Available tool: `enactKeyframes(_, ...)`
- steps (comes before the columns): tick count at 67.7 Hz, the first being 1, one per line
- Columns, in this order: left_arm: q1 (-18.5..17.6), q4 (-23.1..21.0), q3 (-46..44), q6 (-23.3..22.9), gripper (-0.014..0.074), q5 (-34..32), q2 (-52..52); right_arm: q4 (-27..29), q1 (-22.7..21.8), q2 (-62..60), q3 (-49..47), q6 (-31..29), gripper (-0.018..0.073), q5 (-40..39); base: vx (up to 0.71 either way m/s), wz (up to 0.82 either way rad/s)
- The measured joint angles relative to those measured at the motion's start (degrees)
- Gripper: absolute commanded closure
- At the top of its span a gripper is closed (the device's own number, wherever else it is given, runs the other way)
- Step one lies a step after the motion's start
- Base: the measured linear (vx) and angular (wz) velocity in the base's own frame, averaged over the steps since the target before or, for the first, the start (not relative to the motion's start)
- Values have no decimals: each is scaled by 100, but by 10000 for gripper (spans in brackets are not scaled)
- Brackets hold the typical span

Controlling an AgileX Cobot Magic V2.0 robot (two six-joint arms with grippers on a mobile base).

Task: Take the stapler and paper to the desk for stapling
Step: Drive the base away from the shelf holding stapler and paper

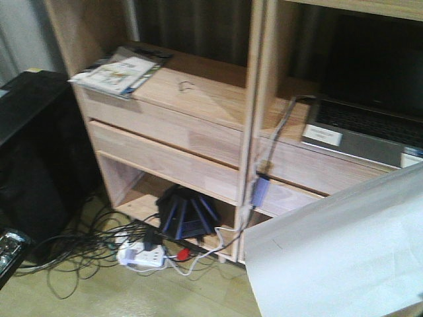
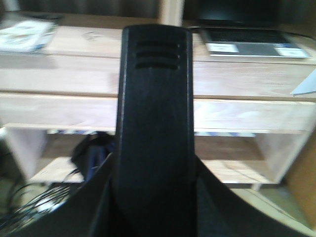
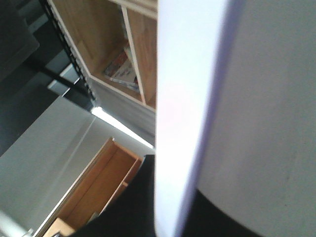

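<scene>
Before the wooden shelving unit (image 1: 198,132): stapler (image 2: 155,123) and paper (image 1: 344,257) both held off the surfaces.
Between the dark sides of the left gripper (image 2: 155,197) the black stapler is clamped, standing upright in the left wrist view, with three grooves seen near its far end; the fingertips are too blurred to be made out. The white paper is pinched by the right gripper (image 3: 190,219) and is seen curved and close in the right wrist view; in the front view it is held low right, clear of the shelves. Magazines (image 1: 122,69) and a laptop (image 1: 370,125) are laid on the upper shelf; a router (image 1: 187,214) and a power strip (image 1: 142,254) are noted below among cables.
</scene>
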Motion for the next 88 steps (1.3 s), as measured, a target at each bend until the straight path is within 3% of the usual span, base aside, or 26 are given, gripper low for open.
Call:
enactKeyframes(47, 0, 0, 0, 0, 603, 0, 0, -6, 0, 0, 0, 0, 564, 0, 10, 51)
enactKeyframes(88, 0, 0, 0, 0, 603, 0, 0, -6, 0, 0, 0, 0, 564, 0, 16, 73)
